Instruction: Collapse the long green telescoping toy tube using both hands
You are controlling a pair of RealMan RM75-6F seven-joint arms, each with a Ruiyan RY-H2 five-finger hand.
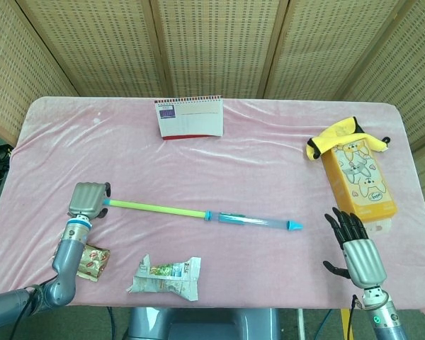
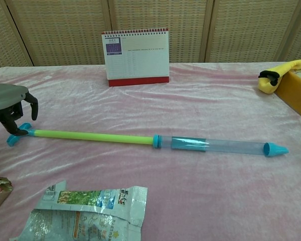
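The long toy tube lies flat across the pink table, with a green rod [image 1: 154,208] [image 2: 93,136] on the left and a clear barrel [image 1: 258,222] [image 2: 226,146] ending in a blue tip on the right. Its blue T-handle [image 2: 13,139] is at the far left end. My left hand [image 1: 87,200] [image 2: 9,102] hovers over that handle with its fingers arched down around it, holding nothing. My right hand [image 1: 355,246] stands with fingers spread near the table's front right edge, right of the blue tip and apart from it; the chest view does not show it.
A desk calendar [image 1: 189,117] [image 2: 136,56] stands at the back centre. A yellow box [image 1: 358,178] with a yellow soft toy [image 2: 281,73] on it sits at the right. Two snack packets [image 1: 167,277] [image 1: 87,259] lie near the front left edge.
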